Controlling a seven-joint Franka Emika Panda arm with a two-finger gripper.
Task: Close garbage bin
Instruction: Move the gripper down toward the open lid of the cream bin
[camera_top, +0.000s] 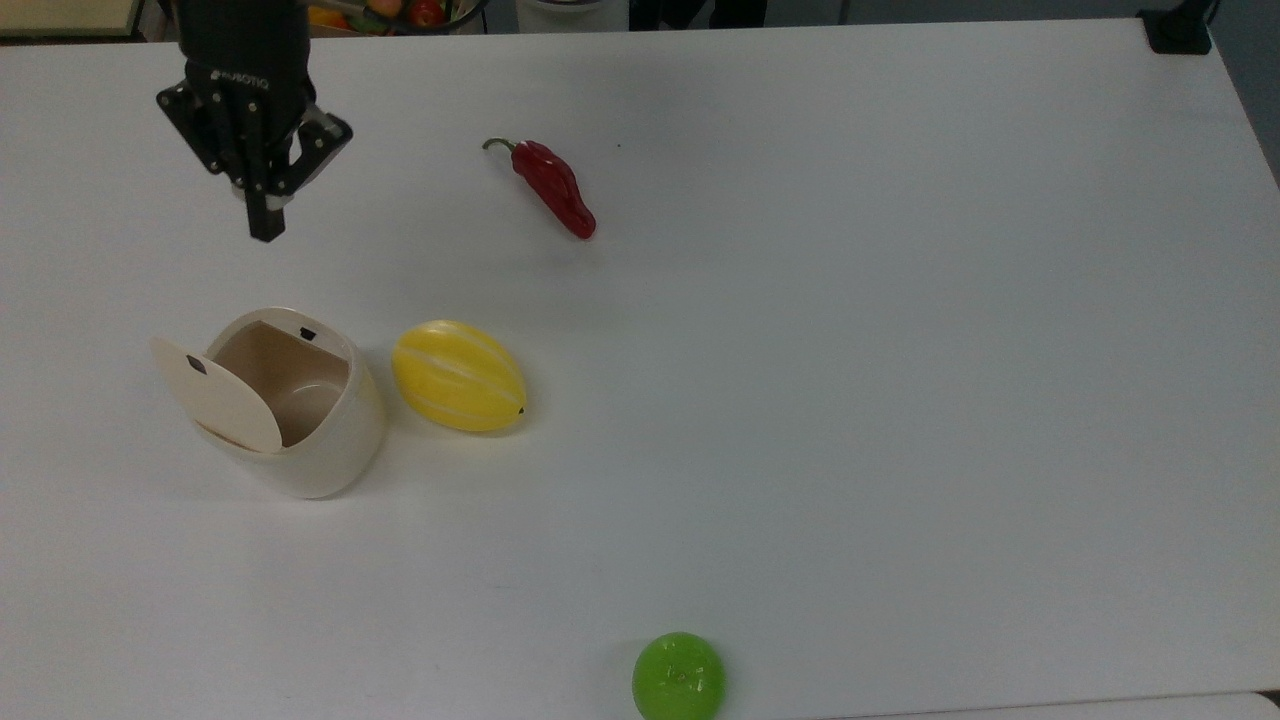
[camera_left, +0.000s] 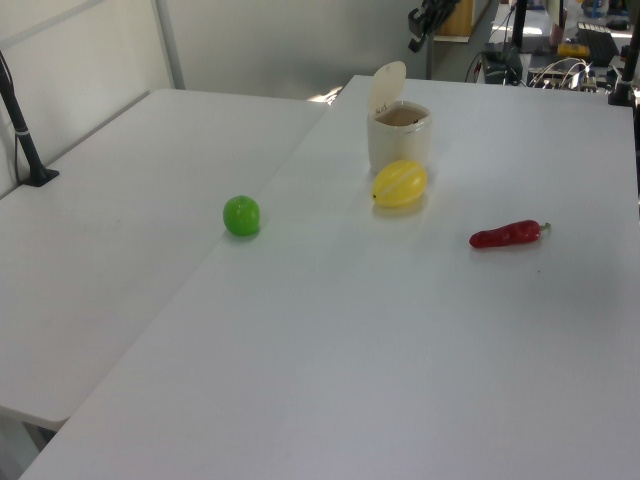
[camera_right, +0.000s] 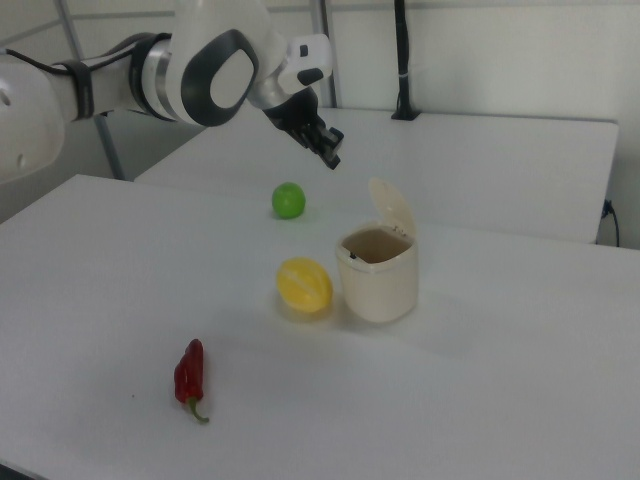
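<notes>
In the top view the gripper (camera_top: 266, 232) is hanging at the upper left of the frame, its fingers pressed together on nothing, and below it the garbage bin (camera_top: 310, 445) is sitting at the left of centre on the white table (camera_top: 900, 350) with its lid (camera_top: 218, 396) standing raised and its tan inside showing. Just to the top view's right of the bin a yellow melon (camera_top: 459, 376) is lying close beside it, a red chili pepper (camera_top: 553, 187) is lying higher up near the top centre, and a green ball (camera_top: 678, 676) is resting at the bottom edge.
</notes>
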